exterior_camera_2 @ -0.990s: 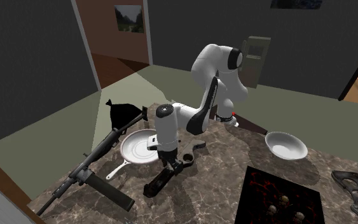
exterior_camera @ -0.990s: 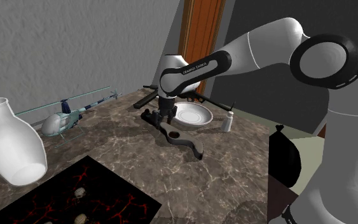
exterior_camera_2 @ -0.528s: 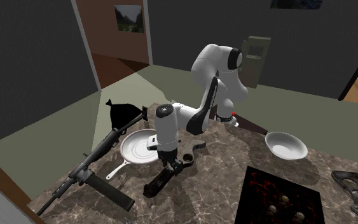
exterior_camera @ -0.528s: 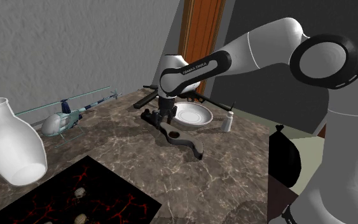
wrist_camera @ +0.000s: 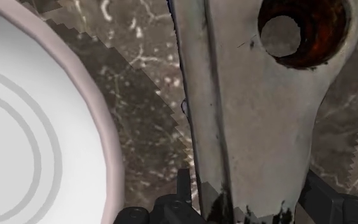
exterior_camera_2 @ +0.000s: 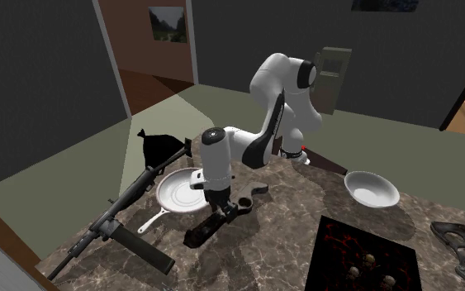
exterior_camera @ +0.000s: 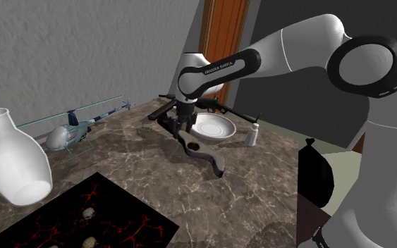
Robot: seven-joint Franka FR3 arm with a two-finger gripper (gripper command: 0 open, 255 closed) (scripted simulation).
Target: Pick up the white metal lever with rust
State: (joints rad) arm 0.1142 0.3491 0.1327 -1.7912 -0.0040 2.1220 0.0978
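Beside the white pan (exterior_camera: 215,128), my hand (exterior_camera: 181,131) is clamped on the rust-stained white lever (exterior_camera: 201,153), which hangs tilted, its far tip low over the desk (exterior_camera: 119,158). I judge the lift is the step in hand; next I'd rise straight up, grip firm.

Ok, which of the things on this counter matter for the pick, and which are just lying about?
Belongs to the job:
white lever with the rusty hole
end effector, clasping that lever

Just lying about:
white frying pan
rifle
model helicopter
white vase
small white bottle
black mat with skulls
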